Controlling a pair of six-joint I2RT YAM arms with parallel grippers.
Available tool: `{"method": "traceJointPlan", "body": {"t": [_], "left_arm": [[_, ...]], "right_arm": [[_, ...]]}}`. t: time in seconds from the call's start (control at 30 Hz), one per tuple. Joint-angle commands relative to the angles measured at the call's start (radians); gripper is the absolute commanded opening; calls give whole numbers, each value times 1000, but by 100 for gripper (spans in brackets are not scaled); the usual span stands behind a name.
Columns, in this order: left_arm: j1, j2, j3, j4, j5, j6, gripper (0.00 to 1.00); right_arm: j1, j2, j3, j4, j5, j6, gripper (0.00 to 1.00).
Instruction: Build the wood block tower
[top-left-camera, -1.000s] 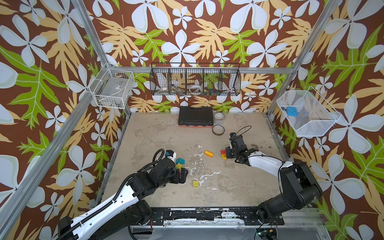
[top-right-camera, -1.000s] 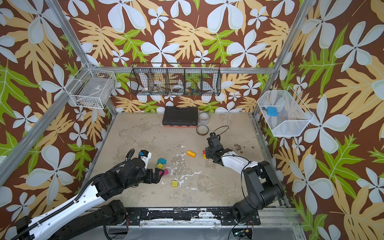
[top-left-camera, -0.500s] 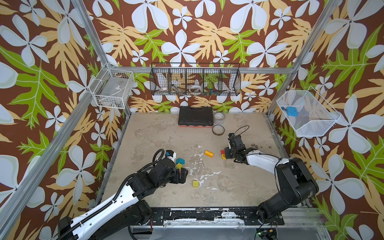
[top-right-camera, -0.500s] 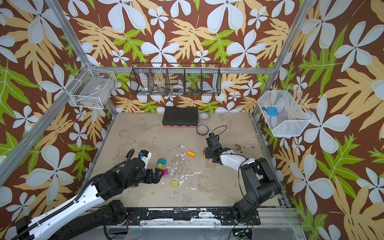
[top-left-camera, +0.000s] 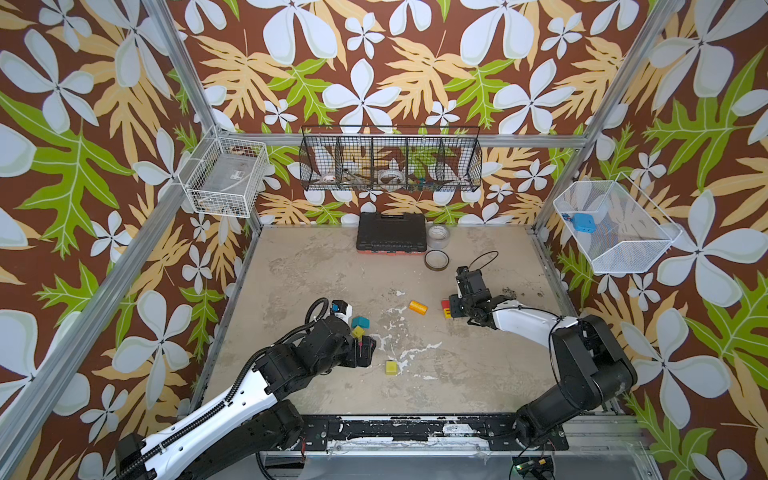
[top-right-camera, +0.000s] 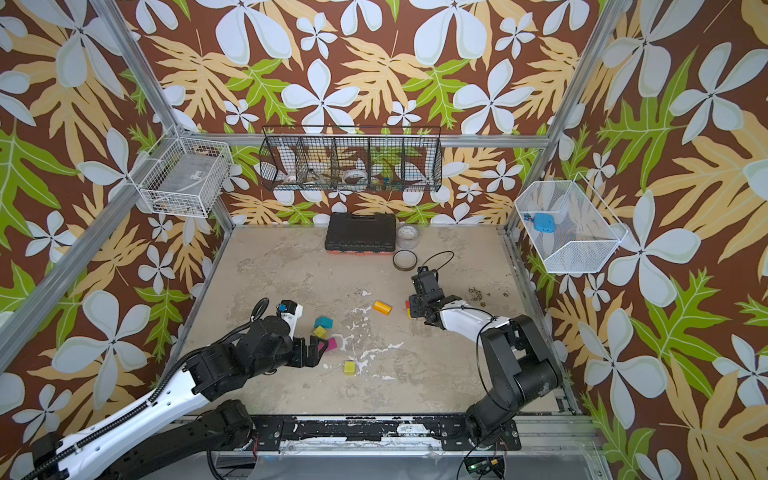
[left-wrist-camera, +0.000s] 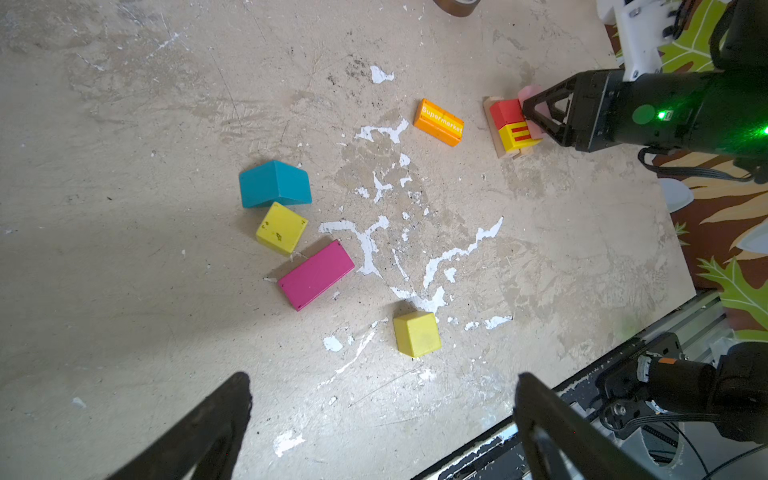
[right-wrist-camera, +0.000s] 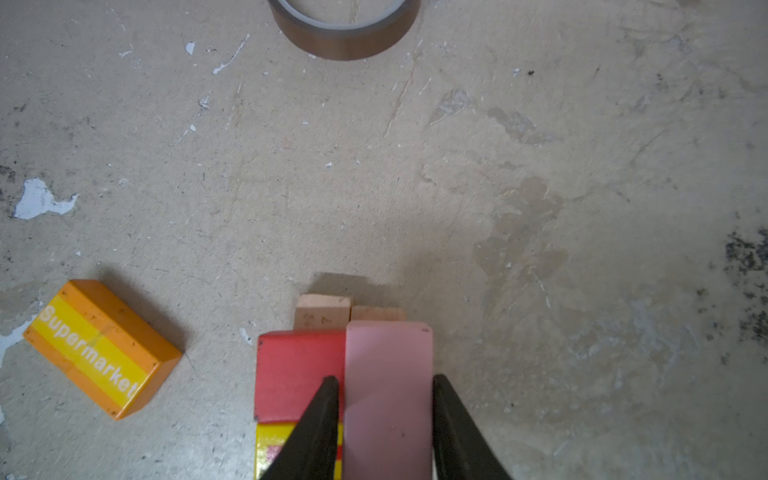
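The worn beige bench (top-left-camera: 316, 266) carries everything; directions take 12 o'clock as its back wall, as in both top views. The left arm (top-left-camera: 257, 386) reaches in from 7 o'clock. The left fingers (left-wrist-camera: 224, 424) are spread wide with nothing between them, over bare bench, and from above they partly hide the magenta block (top-right-camera: 331, 344). The right arm (top-left-camera: 528, 322) comes from 4 o'clock. The right fingers (right-wrist-camera: 320, 428) flank the pink block (right-wrist-camera: 388, 386) closely on both sides, but it cannot be told whether they press it or stand just clear. A black case (top-left-camera: 392, 232) lies at 12 o'clock against the wall. A clear tape roll (top-left-camera: 439, 237) sits at its 3 o'clock, and a brown tape roll (top-left-camera: 436, 259) at 11 o'clock of the right fingers. The stack sits right of centre. Two tan planks (right-wrist-camera: 324, 313) lie side by side, with the red block (right-wrist-camera: 297, 374) and yellow block (left-wrist-camera: 517, 137) end to end on them. The pink block lies alongside the red, and the wrist above hides much of this. The orange block (top-left-camera: 417, 307) lies apart at the stack's 9 o'clock. The teal roof block (top-left-camera: 360, 322) lies at 12 o'clock of the left fingers, a yellow-green cube (top-left-camera: 358, 331) just beside it at its 6 o'clock. The second yellow-green cube (top-left-camera: 390, 368) lies alone at 4 o'clock of those fingers.
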Motion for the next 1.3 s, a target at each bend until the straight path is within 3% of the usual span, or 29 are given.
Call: {"method": "traceJointPlan", "body": {"t": [0.0,0.8,1.27], "left_arm": [[1,-2,-3,23,3,2,100],[1,0,-3,24,3,-1,100],[0,-1,-4,25,5,0,100]], "right_arm": [[1,-8,-2,2,-12,-4,38],[1,-25,-18,9,-30,4,38],[2,-24,-20,8,-33,9,33]]}}
